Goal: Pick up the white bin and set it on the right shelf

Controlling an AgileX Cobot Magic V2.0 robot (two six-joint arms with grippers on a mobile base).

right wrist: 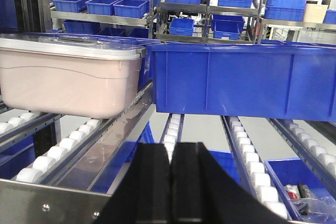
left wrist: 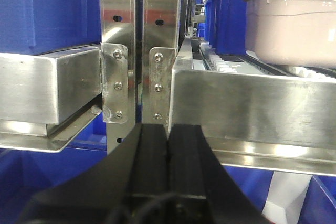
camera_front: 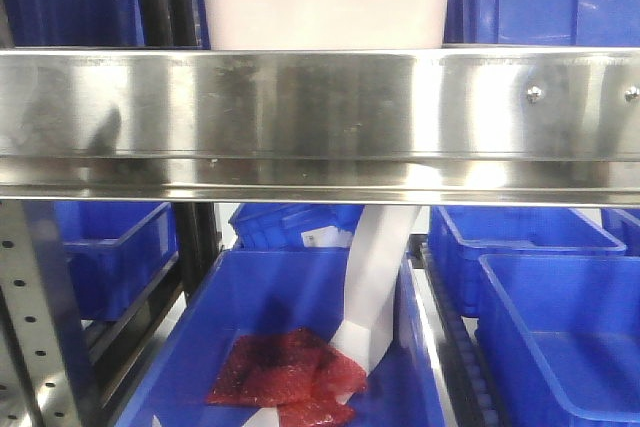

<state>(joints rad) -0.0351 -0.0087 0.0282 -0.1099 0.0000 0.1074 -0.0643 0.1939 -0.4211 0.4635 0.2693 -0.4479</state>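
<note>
The white bin (camera_front: 325,2) stands on the right shelf just behind its shiny steel front rail (camera_front: 320,112), between blue crates. In the left wrist view the bin (left wrist: 294,22), lid on, rests on roller tracks to the upper right, beyond the rail (left wrist: 252,108). My left gripper (left wrist: 168,129) is shut and empty, in front of the rail and below the bin. In the right wrist view the bin (right wrist: 68,80) sits at the left on the rollers. My right gripper (right wrist: 171,148) is shut with nothing in it, low at the shelf's front edge and apart from the bin.
A large blue crate (right wrist: 241,80) sits right beside the bin on the same tier. Perforated steel uprights (left wrist: 139,45) stand just ahead of the left gripper. Below the rail, a blue crate (camera_front: 250,297) holds a red mesh bag (camera_front: 290,367). More blue crates fill the racks behind.
</note>
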